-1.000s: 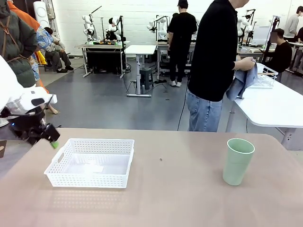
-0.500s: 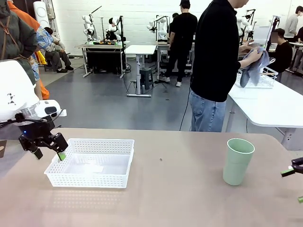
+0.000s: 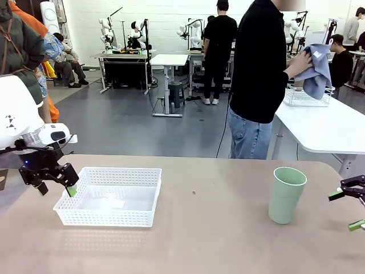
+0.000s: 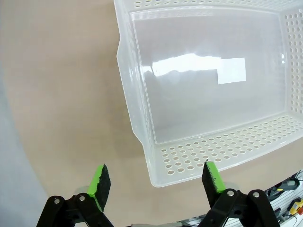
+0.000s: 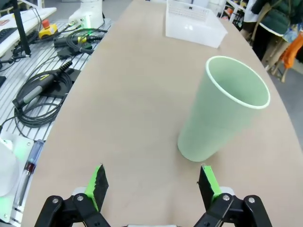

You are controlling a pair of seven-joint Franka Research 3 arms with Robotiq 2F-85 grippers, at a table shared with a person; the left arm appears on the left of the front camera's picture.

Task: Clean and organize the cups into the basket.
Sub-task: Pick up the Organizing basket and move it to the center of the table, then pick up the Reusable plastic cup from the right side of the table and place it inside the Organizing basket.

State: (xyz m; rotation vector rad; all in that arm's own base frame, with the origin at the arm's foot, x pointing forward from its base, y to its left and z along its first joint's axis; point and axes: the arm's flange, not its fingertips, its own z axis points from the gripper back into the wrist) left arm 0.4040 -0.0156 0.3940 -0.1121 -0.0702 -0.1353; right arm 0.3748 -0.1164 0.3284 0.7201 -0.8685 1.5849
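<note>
Mint green cup (image 3: 286, 194) stands upright on the table (image 3: 217, 245), right side. White basket (image 3: 106, 216) sits on the table's left, well apart from the cup. Left jaws released, spread wide, hovering just off the basket's left end. Right jaws released, spread wide, near the cup's right side, not touching. Person (image 3: 259, 68) beyond the table holds a grey-blue cloth (image 3: 318, 67).

The cup (image 3: 286, 194) at the right is plain pale mint green. The basket (image 3: 108, 196) at lower left is white, with little round holes dotted along its sides. The table (image 3: 205, 240) is flat tan-beige. The left gripper (image 4: 156, 177) and right gripper (image 5: 154, 182) are black and bright green.
</note>
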